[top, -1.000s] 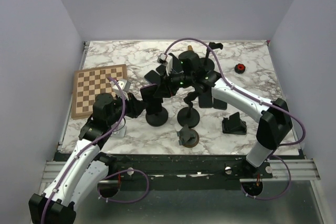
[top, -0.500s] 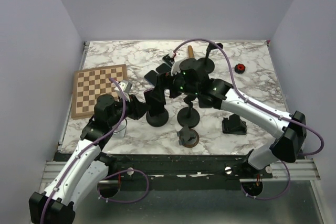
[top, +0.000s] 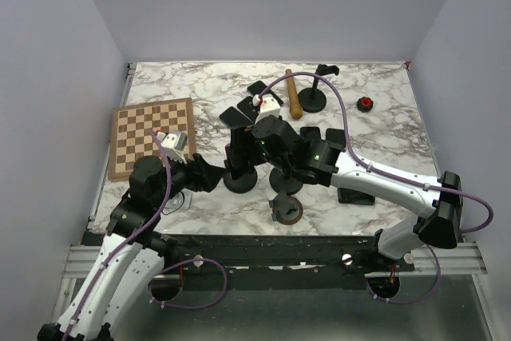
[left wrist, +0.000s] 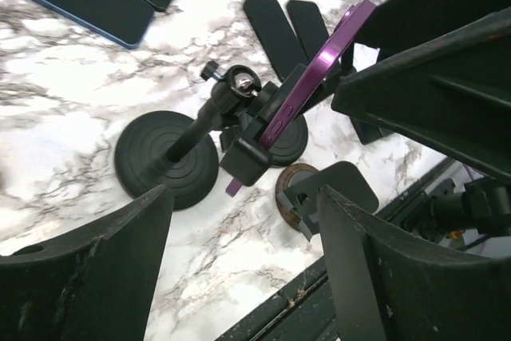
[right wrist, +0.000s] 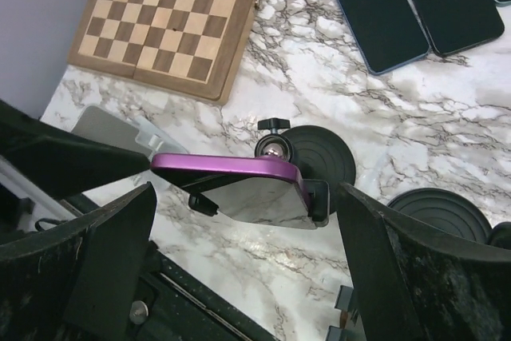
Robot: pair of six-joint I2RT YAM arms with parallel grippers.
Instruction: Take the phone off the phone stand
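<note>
The purple phone (right wrist: 231, 169) sits tilted in the clamp of the black phone stand (right wrist: 319, 157), its edge up and its glossy screen facing my right wrist camera. In the left wrist view the phone (left wrist: 319, 69) shows edge-on above the stand's round base (left wrist: 165, 157). My right gripper (right wrist: 247, 269) is open, one finger on each side of the phone, with a gap to it on both sides. My left gripper (left wrist: 247, 277) is open and empty, just left of the stand (top: 239, 181) and apart from it. From above, my right gripper (top: 239, 145) covers the phone.
A chessboard (top: 152, 137) lies at the left. Several dark phones (top: 239, 115) lie flat behind the stand. Another round stand base (top: 285, 181), a small holder on a brown disc (top: 285, 209), a black holder (top: 355, 193), a wooden tool (top: 292, 93) and a red knob (top: 365, 103) are around.
My right arm has turned its gripper, still over the phone, and spread the jaws. My left gripper has opened and eased back from the stand.
</note>
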